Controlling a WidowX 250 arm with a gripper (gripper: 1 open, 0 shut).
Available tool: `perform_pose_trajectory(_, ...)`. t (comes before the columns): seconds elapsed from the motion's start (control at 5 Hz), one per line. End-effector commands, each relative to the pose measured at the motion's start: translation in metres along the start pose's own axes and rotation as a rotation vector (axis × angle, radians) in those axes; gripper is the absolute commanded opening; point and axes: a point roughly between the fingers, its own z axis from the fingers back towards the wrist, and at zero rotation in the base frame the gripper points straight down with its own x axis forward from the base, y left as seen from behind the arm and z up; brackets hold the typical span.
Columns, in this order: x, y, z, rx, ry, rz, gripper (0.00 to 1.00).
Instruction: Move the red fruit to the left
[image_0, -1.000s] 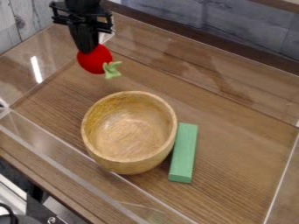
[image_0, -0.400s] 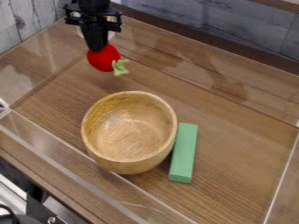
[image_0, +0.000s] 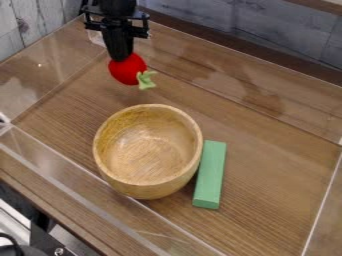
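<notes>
The red fruit (image_0: 126, 70) is a small bright red toy with a light green leafy stem sticking out to its lower right. It hangs at the tip of my gripper (image_0: 123, 58), which points straight down and is shut on the fruit's top. The fruit sits low over the wooden table, above and to the left of the wooden bowl (image_0: 147, 150). The black fingers hide the fruit's upper part.
A flat green block (image_0: 211, 174) lies just right of the bowl. Clear plastic walls (image_0: 34, 70) ring the wooden table (image_0: 254, 110) on all sides. Bare wood lies left of and behind the bowl.
My gripper has carried the red fruit a little to the right and downward in the picture. The bowl and green block have not moved.
</notes>
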Motion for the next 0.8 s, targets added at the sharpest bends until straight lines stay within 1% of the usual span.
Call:
perform_pose_trajectory(0.0, 0.003, 0.011, 0.026, 0.024, -0.078, -0.033, 0.0)
perform_pose_trajectory(0.4, 0.006, 0.006, 0.026, 0.004, -0.062, -0.115, 0.0)
perform_pose_trajectory(0.6, 0.011, 0.0, 0.015, -0.01, -0.054, -0.115, 0.0)
